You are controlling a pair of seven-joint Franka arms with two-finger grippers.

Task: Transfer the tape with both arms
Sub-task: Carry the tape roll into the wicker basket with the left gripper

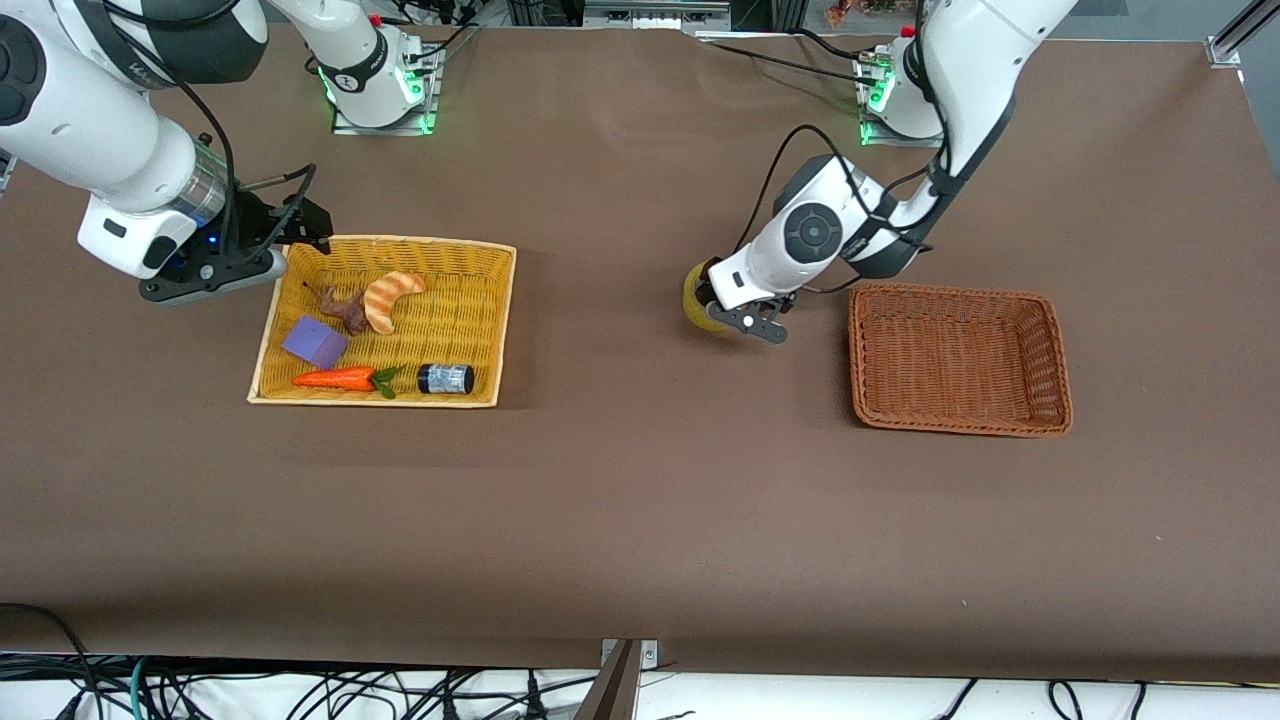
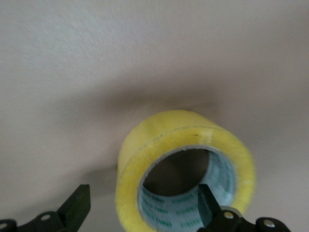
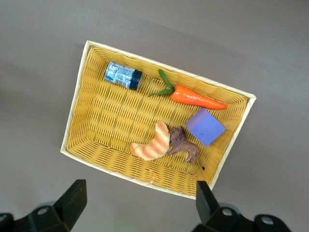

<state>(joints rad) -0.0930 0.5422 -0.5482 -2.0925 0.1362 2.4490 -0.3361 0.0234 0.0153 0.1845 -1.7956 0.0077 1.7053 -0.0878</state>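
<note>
The tape (image 1: 693, 297) is a yellowish roll with a grey-white printed core, lying flat on the brown table between the two baskets. In the left wrist view the tape (image 2: 183, 135) fills the space in front of the jaws. My left gripper (image 1: 715, 308) is low at the roll and open. One finger (image 2: 206, 203) sits inside the core. The other finger (image 2: 79, 205) is outside the roll with a gap to it. My right gripper (image 1: 305, 228) hangs open and empty over the table beside the yellow basket's corner nearest the right arm's base, as the right wrist view (image 3: 140, 195) confirms.
The yellow basket (image 1: 380, 402) toward the right arm's end holds a dark jar (image 1: 445, 379), a carrot (image 1: 335, 378), a purple block (image 1: 314, 341), a croissant (image 1: 388, 298) and a brown toy animal (image 1: 345, 310). An empty brown basket (image 1: 960, 360) lies toward the left arm's end.
</note>
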